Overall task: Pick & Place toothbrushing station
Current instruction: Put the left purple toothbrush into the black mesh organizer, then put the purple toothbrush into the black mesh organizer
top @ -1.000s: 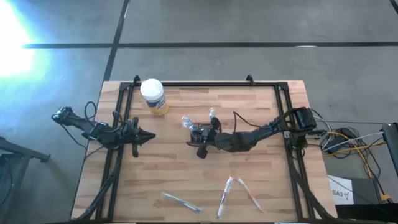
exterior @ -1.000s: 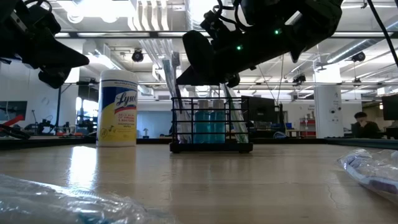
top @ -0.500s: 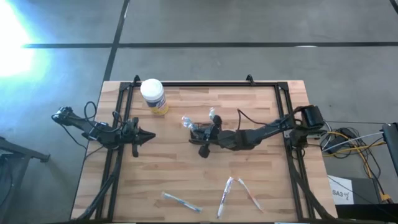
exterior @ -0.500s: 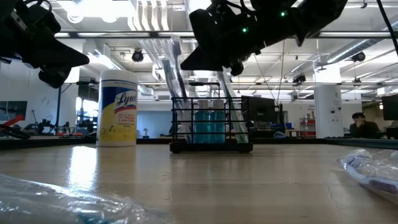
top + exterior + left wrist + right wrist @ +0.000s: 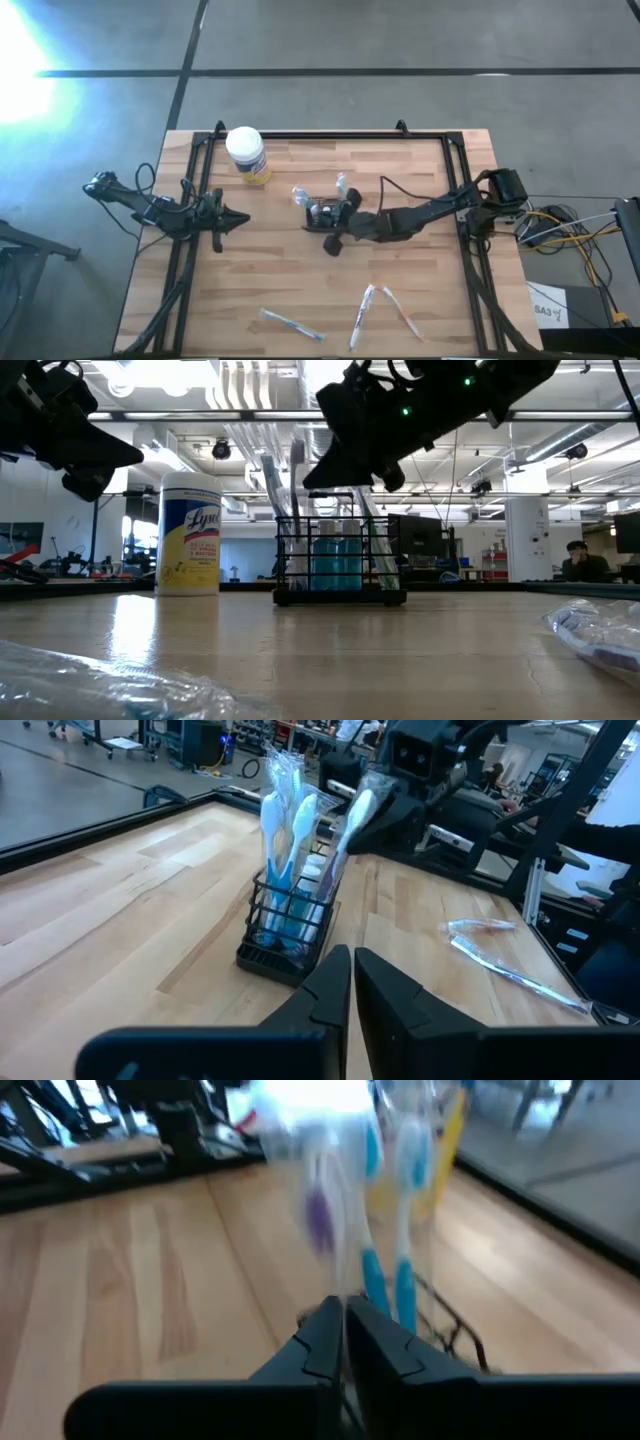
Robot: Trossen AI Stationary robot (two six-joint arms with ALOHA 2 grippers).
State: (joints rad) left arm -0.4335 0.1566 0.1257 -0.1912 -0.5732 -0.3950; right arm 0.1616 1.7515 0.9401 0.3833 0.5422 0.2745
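Observation:
The toothbrushing station (image 5: pixel 320 212) is a small black wire holder standing on its base mid-table, with several wrapped toothbrushes upright in it; it also shows in the low view (image 5: pixel 340 560) and the left wrist view (image 5: pixel 290 925). My right gripper (image 5: pixel 335 220) comes in from the table's right above the holder, shut and empty. My left gripper (image 5: pixel 240 218) waits shut and empty at the table's left, pointing toward the holder. My right gripper has nothing between its two fingers. The fingers come from the table's right, slanting down. The toothbrushes stand nearly upright, heads up. Their lower ends reach into the holder (image 5: pixel 318 910).
A white-lidded yellow jar (image 5: pixel 246 155) stands at the far left. Three wrapped toothbrushes (image 5: pixel 292 323) (image 5: pixel 360 312) (image 5: pixel 402 312) lie near the table's near edge. Black rails (image 5: pixel 330 135) frame the table's far edge and sides.
My right gripper has drawn a little toward the table's right edge and slightly up, staying shut. The holder has stayed where it was.

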